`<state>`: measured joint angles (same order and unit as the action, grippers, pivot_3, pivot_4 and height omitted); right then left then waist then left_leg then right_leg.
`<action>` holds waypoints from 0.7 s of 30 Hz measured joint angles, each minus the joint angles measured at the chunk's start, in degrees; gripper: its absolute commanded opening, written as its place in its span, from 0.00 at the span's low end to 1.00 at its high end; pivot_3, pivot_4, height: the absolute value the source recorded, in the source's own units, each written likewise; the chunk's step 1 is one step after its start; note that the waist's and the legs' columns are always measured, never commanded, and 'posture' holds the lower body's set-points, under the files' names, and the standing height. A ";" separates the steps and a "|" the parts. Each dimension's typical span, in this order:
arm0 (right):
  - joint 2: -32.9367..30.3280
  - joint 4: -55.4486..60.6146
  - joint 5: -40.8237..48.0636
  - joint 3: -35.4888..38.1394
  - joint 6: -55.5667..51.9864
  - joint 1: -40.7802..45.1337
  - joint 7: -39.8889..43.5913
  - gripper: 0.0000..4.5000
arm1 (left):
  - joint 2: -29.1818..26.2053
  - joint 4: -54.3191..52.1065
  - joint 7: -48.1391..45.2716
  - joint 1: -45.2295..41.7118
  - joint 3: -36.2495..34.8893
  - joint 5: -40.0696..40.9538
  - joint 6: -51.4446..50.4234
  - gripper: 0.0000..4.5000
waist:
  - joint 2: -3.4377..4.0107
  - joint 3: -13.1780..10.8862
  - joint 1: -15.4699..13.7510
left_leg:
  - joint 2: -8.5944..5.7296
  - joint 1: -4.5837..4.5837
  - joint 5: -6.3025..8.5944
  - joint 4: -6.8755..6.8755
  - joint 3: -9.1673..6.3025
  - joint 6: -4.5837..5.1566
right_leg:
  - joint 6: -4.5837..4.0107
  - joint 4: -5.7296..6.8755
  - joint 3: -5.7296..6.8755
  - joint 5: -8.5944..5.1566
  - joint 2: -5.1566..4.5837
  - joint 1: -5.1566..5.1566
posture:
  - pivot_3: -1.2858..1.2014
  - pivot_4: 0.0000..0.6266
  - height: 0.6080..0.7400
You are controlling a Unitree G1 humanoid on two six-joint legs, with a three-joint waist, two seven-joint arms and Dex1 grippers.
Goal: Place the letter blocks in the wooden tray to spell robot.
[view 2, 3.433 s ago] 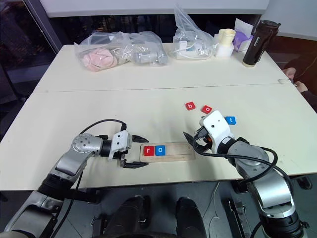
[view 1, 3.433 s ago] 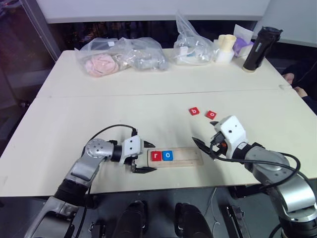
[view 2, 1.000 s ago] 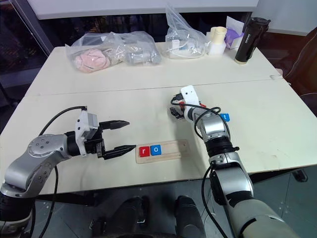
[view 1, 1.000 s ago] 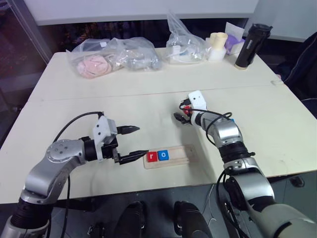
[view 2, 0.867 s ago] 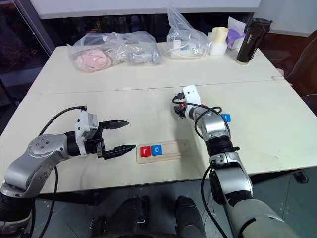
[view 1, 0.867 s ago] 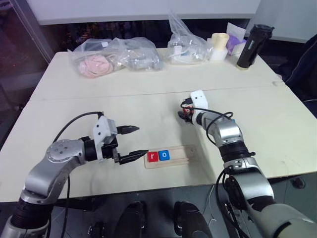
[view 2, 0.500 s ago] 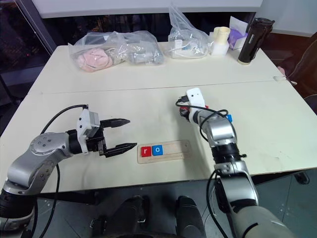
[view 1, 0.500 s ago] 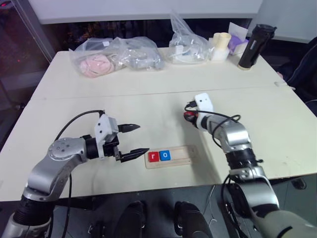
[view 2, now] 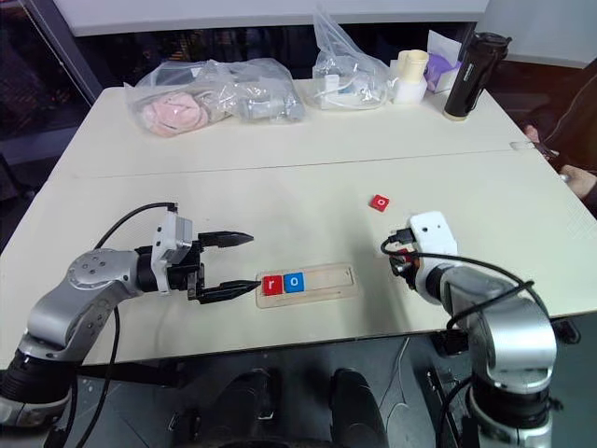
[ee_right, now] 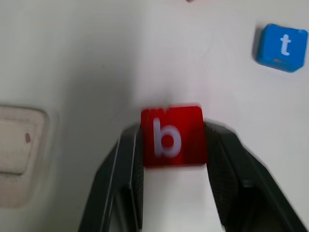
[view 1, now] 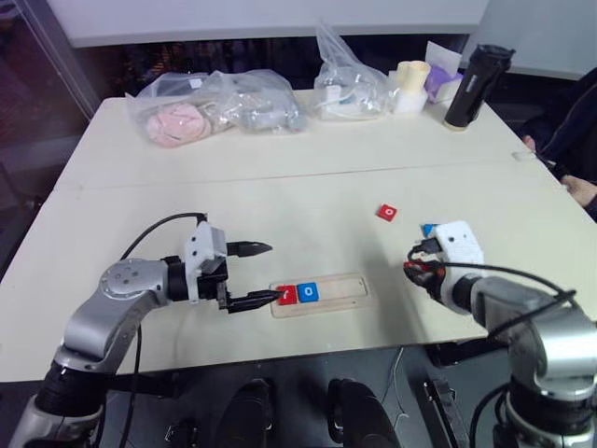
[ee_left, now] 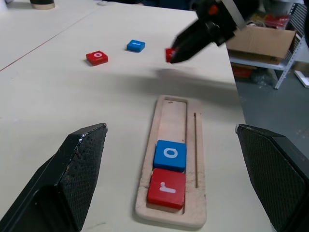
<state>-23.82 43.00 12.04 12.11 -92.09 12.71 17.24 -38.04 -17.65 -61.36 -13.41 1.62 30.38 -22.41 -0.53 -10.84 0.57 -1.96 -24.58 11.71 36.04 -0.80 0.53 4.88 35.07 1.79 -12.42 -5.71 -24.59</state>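
Observation:
The wooden tray [view 1: 347, 290] lies near the table's front edge with a red r block [view 1: 287, 295] and a blue o block [view 1: 309, 292] at its left end. My left gripper [view 1: 272, 273] stands open at that end, its lower fingertip close to the r. My right gripper [view 1: 417, 271] hangs to the right of the tray, shut on the red b block [ee_right: 173, 136]. A red o block [view 1: 387, 213] and a blue t block [ee_right: 282, 47] lie loose on the table beyond it.
Two clear plastic bags [view 1: 219, 103] [view 1: 353, 79], a cream cup [view 1: 408, 87] and a black bottle [view 1: 466, 87] stand along the far edge. A person's hand [view 1: 580, 189] rests at the right edge of the table.
My right gripper shut on the b block beside the red o, then drew back toward the front edge and to the right with it. The left gripper rose.

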 measured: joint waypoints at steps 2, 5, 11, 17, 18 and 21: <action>1.29 0.07 -0.07 -0.62 0.00 -1.90 -1.41 0.26 | 0.14 0.84 -0.47 -0.83 0.08 -0.29 0.66 1.00 | 0.00 0.00 0.00 | -0.04 -0.03 -0.01 0.00 0.02 0.01 | 0.00 -0.02 0.00 0.00 -0.06 -0.01 | 0.52 0.24 0.98; 2.93 0.89 -0.61 -0.77 0.09 -2.77 -3.41 0.26 | 0.55 2.09 -0.95 -1.04 0.62 -1.10 1.26 1.00 | -0.01 0.01 0.01 | -0.05 -0.03 -0.01 0.00 0.03 0.02 | 0.00 -0.05 0.01 0.00 -0.09 0.00 | 0.52 0.24 0.98; 3.01 0.80 -0.57 -0.11 0.11 -2.81 -4.04 0.83 | 0.50 2.52 -1.47 -1.01 0.98 -1.32 1.67 1.00 | -0.03 0.02 0.03 | -0.05 -0.03 0.02 0.00 0.01 -0.04 | 0.07 -0.07 0.00 -0.04 -0.15 0.01 | 0.52 0.24 0.98; -18.60 1.58 7.64 -4.61 8.66 -4.16 11.91 0.99 | 0.38 2.42 -1.23 -0.79 0.93 -1.43 1.66 1.00 | 0.02 -0.08 0.00 | -0.06 -0.15 -0.01 -0.04 0.04 0.11 | 0.16 -0.19 0.08 -0.09 -0.16 -0.05 | 0.52 0.24 0.98; -23.18 1.58 8.93 -4.74 12.70 -4.51 16.00 0.99 | 0.38 2.41 -1.17 -0.77 0.92 -1.43 1.65 1.00 | 0.00 -0.09 -0.02 | -0.06 -0.15 0.00 -0.04 0.04 0.12 | 0.27 -0.20 0.11 -0.16 -0.15 -0.05 | 0.52 0.24 0.98; -31.40 -1.95 9.47 -5.28 28.10 -5.82 26.74 0.99 | 0.33 2.40 -1.03 -0.78 0.92 -1.46 1.66 1.00 | -0.06 -0.10 -0.03 | -0.06 -0.15 0.00 -0.01 0.06 0.13 | 0.30 -0.24 0.15 -0.18 -0.12 -0.02 | 0.52 0.24 0.98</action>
<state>-55.23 41.05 21.51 6.83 -63.99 6.89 43.98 -37.72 -15.24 -62.39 -14.20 2.54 28.93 -20.76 -0.58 -10.94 0.53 -2.01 -24.73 11.71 36.03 -0.74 0.66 5.18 34.84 1.94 -12.60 -5.83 -24.61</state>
